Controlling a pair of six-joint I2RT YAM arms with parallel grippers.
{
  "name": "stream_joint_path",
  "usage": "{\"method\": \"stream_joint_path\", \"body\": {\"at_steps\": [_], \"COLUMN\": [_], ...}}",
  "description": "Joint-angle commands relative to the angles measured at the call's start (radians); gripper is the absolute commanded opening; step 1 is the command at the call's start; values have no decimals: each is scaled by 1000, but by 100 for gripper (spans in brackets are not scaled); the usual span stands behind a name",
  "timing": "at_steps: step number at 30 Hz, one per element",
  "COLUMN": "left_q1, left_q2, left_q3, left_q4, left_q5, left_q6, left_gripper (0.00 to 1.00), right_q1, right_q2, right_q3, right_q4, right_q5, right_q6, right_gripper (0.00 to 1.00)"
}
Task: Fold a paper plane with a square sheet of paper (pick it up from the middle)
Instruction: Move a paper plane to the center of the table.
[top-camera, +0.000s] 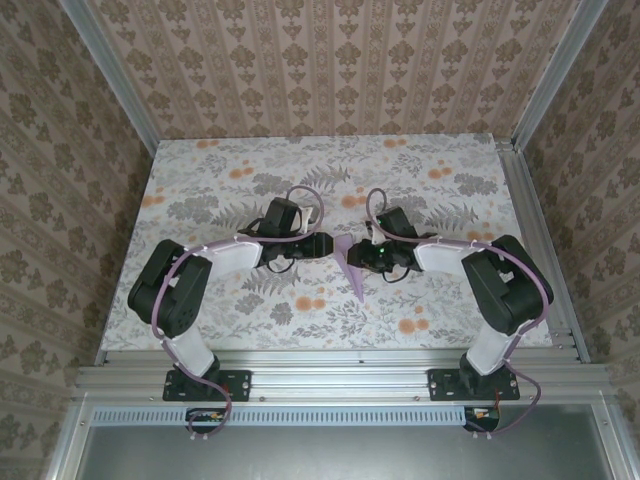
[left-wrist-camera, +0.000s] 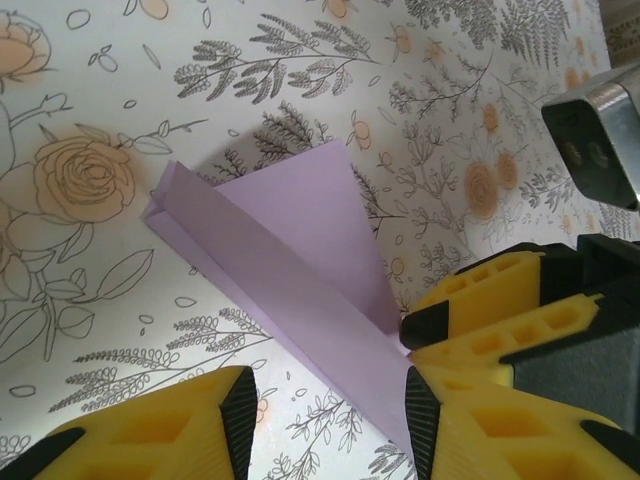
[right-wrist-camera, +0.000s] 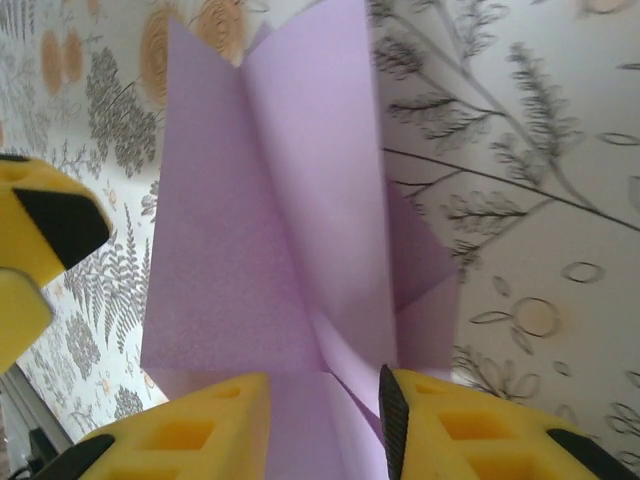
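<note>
The paper plane (top-camera: 351, 266) is plain lavender paper folded into a slim dart with a sharp nose. Seen from above, it sits near the middle of the floral-clothed desk (top-camera: 220, 170), nose toward the near edge and the wider tail end farther back. From the left wrist, the plane (left-wrist-camera: 300, 250) shows a long narrow folded band along its length. A triangular wing rises behind the band and throws a shadow on the cloth (so that flap stands off the surface rather than lying flat). From the right wrist, the plane (right-wrist-camera: 280, 200) shows a centre crease with the panels on either side splayed apart and a smaller flap jutting out at one side.
</note>
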Motion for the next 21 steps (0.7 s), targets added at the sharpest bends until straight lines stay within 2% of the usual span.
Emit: {"method": "stream_joint_path", "body": {"at_steps": [1,8,17,21], "left_q1": [-8,-11,-33,-40], "left_q2": [-32,-55,-90,-57], "left_q3": [17,10,46,60], "left_q4": [-52,-100,-237,-253], "left_q5": [-21,-35,-123,-114], "left_q6": [28,47,49,15], "left_gripper": [47,47,51,51], "right_q1": [35,91,132,131], "right_q2": [27,40,33,20], "right_q3": [52,106,113,108], "right_q4": [-96,-196,-202,-193], "right_q5": [58,157,185,193], "right_q6": [-72,-134,-145,-139], "right_gripper": [38,39,36,34]}}
